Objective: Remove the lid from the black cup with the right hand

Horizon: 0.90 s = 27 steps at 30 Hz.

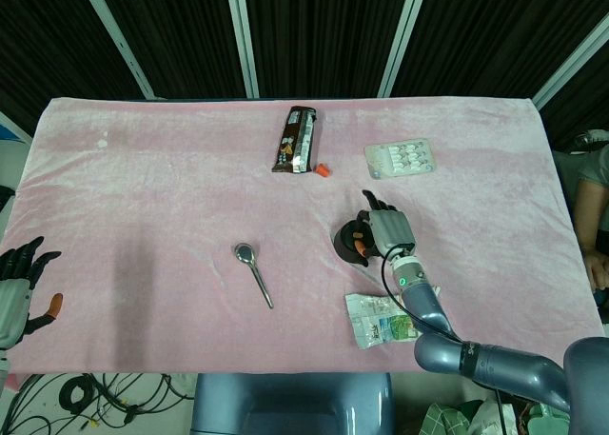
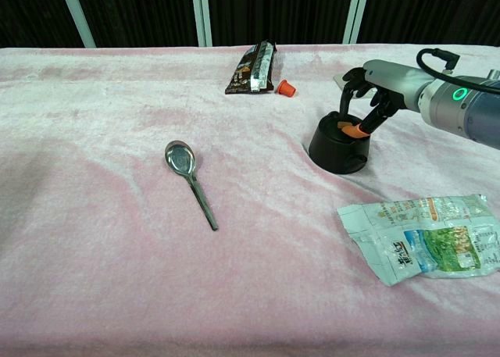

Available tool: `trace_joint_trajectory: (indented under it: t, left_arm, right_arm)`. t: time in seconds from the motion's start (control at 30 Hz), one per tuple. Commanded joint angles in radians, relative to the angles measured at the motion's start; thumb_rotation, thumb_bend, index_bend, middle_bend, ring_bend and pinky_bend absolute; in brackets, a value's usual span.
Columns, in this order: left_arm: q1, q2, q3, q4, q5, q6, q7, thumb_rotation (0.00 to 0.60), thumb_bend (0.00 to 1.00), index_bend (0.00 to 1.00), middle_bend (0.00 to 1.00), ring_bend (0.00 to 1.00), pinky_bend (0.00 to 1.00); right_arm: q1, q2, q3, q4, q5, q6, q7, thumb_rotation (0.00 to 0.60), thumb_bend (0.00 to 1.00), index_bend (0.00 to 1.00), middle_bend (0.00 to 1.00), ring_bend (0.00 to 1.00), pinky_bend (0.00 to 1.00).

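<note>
A robot's right hand (image 2: 373, 91) reaches in from the right over a black cup (image 2: 337, 148) on a pink cloth-covered table (image 2: 101, 240), its dark fingers (image 2: 346, 99) curled down onto the lid (image 2: 344, 127) at the cup's top, an orange fingertip touching the lid. A metal spoon (image 2: 190, 180) lies well to the cup's left, bowl toward the far edge, while a crumpled green-and-white packet (image 2: 422, 237) rests on the near right. At the far side, a dark snack bar wrapper (image 2: 253, 68) lies just beside a small orange cap (image 2: 286, 87).
</note>
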Motion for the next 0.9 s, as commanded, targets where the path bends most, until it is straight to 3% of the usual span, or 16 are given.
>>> trace_joint_trajectory:
  t: [0.03,0.63,0.9]
  left_arm:
    - [0.0,0.0,0.0,0.0,0.0,0.0,-0.001,0.6,0.42,0.19,0.0,0.0,0.02]
    - [-0.002,0.002,-0.001,-0.002,-0.006,-0.005,0.002,0.6,0.42,0.19,0.0,0.0,0.02]
    - [-0.002,0.004,-0.002,-0.005,-0.01,-0.005,0.001,0.6,0.42,0.19,0.0,0.0,0.02]
  right_arm:
    - [0.003,-0.004,0.003,0.007,0.005,-0.005,0.006,0.6,0.3,0.53,0.03,0.16,0.2]
    - [0.016,-0.009,-0.002,0.02,0.034,-0.026,0.011,0.6,0.32,0.54,0.03,0.16,0.2]
    - [0.019,-0.014,-0.007,0.036,0.043,-0.034,0.015,0.6,0.32,0.65,0.03,0.16,0.2]
